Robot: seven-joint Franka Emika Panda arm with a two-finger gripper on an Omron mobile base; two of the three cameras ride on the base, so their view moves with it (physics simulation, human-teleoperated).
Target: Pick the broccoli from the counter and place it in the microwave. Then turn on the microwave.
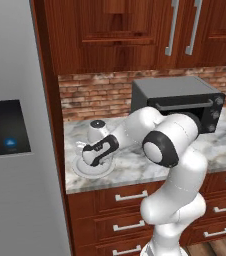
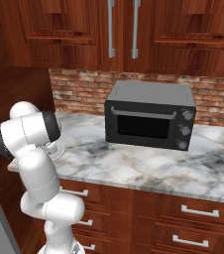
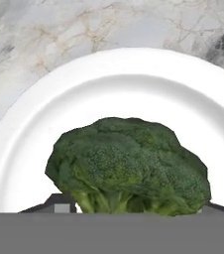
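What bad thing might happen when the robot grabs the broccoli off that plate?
The broccoli sits on a smooth white plate, so the gripper closing from above might nudge it aside or bump and shift the plate. The plate also lies near the counter edge, so a push might slide it toward the drop.

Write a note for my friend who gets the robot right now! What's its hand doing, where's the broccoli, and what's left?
Gripper: low over the white plate, fingertips on either side of the broccoli; whether it has closed cannot be told.
Broccoli: on the plate, on the counter at its left end, beside the fridge.
Dark toaster oven: on the counter to the right, door shut.
Done: the arm has reached the broccoli.
Left: grasp, lift, put it in the microwave, switch it on.
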